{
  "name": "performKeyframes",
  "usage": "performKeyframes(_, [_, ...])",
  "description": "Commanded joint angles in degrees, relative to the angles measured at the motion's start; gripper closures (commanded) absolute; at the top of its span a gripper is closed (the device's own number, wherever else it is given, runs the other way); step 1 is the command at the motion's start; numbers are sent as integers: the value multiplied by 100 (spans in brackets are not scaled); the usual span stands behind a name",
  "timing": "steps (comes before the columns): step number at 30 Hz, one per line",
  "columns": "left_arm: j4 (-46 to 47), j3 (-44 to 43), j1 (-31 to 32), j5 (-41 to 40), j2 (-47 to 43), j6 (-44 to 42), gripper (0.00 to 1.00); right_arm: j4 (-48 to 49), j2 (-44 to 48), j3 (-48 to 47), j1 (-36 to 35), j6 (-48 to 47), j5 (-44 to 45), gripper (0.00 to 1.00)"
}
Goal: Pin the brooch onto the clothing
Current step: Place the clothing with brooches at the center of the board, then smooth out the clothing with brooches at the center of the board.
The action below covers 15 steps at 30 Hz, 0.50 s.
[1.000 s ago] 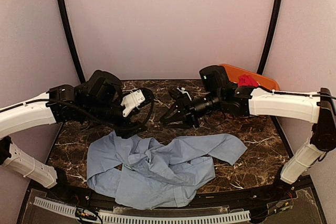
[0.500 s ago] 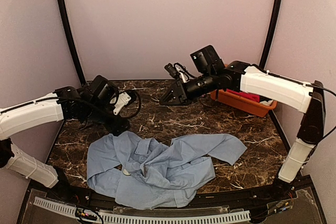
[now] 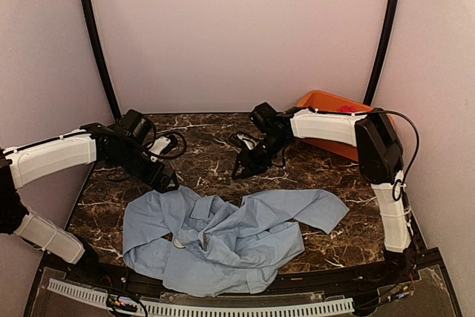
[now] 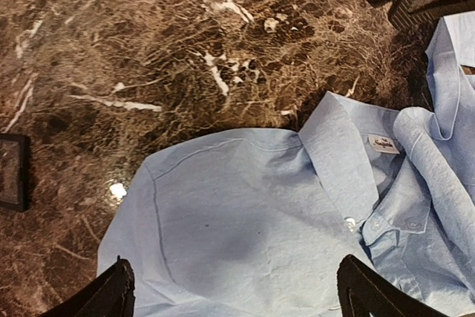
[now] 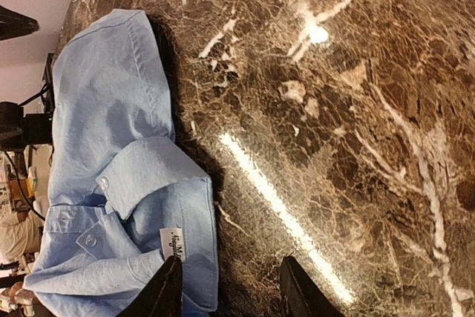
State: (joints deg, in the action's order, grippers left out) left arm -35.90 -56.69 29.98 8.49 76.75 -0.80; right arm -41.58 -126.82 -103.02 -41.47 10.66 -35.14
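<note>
The light blue shirt (image 3: pixel 223 235) lies crumpled on the near half of the marble table. My left gripper (image 3: pixel 165 180) hangs low over its upper left corner. In the left wrist view the gripper (image 4: pixel 237 298) is open wide above the shirt's shoulder panel (image 4: pixel 245 213), beside the collar. My right gripper (image 3: pixel 249 165) is low over bare marble just behind the shirt. In the right wrist view it (image 5: pixel 231 291) is open and empty, one fingertip (image 5: pixel 167 291) over the collar label of the shirt (image 5: pixel 111 109). The brooch does not show in any view.
An orange bin (image 3: pixel 326 102) with a bit of red cloth (image 3: pixel 346 109) stands at the back right. Black cable (image 3: pixel 172 142) loops beside the left arm. Dark marble table (image 3: pixel 341 183) stretches behind and right of the shirt.
Both grippers have opened wider. The left gripper slid left and lower over the shirt's corner. The right gripper rose, then came down close to the table behind the shirt.
</note>
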Motion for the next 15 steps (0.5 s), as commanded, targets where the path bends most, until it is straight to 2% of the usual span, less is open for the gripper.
performKeyframes(1, [-67, -166, -60, 773, 296, 28, 4, -368, -276, -550, 17, -391, -606, 57])
performKeyframes(5, [-112, -133, -79, 853, 445, -62, 5, -578, -377, -569, 17, -647, -864, 55])
performKeyframes(9, [-151, -87, -80, 956, 620, -87, 9, -1033, -524, -676, -147, -1019, -1088, 53])
performKeyframes(15, [-195, 70, -77, 1003, 716, -100, 11, -1328, -730, -600, -428, -1434, -963, 52])
